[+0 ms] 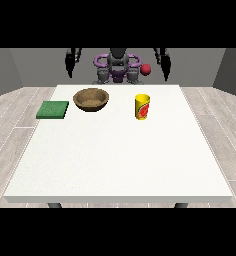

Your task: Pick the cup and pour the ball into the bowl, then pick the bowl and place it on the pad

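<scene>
A yellow cup (142,107) with a red mark stands upright on the white table (120,155), right of centre near the far edge. A brown bowl (91,99) sits to its left. At the table's far left edge lies a green pad (53,109). A red ball (146,70) hangs in the air above the yellow cup. The hand at the view's left (70,63) and the hand at the view's right (164,62) hang beside the body, above and behind the table, holding nothing. How their fingers lie I cannot make out.
The robot's torso (117,67) stands behind the table's far edge. Grey floor surrounds the table. The table's near half carries nothing.
</scene>
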`<action>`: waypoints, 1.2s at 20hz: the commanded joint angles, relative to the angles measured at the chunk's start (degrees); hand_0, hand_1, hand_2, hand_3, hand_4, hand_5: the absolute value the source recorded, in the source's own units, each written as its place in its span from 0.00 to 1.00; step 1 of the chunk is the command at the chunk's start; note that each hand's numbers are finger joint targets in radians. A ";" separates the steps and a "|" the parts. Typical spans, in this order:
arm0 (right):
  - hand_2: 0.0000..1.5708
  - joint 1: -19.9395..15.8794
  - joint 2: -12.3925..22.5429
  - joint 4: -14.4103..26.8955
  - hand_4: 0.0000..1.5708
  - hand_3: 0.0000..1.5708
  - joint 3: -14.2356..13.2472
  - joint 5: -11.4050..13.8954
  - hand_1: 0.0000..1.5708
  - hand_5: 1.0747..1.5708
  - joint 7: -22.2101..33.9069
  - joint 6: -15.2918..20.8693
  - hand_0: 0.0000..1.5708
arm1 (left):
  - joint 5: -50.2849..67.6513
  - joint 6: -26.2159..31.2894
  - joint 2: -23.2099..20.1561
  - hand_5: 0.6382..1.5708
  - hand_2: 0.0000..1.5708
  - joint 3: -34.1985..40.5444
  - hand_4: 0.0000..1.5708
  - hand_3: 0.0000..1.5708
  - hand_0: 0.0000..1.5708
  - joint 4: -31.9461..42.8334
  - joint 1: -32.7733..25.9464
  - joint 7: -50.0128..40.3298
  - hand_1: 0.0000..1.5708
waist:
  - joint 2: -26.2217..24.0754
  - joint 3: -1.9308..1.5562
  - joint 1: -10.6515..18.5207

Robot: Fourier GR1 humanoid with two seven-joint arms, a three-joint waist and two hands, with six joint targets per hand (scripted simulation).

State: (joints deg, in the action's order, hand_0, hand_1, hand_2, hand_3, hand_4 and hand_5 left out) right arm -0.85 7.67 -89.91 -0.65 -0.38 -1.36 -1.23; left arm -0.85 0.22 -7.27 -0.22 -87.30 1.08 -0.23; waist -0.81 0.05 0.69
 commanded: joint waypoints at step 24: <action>0.00 -9.84 4.23 18.07 0.00 0.00 -12.16 -10.63 0.00 0.97 -25.26 -12.78 0.00 | 1.17 -11.52 5.54 0.86 0.00 0.49 0.00 0.00 0.00 11.46 17.53 23.19 0.00 | 13.22 -0.06 -3.20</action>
State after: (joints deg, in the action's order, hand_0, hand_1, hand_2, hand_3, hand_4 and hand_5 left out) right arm -5.19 9.98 -76.21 -10.62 -10.49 -22.95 -12.75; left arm 1.12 -10.99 -1.14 -1.21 -79.23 12.26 20.33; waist 6.74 -0.01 -2.36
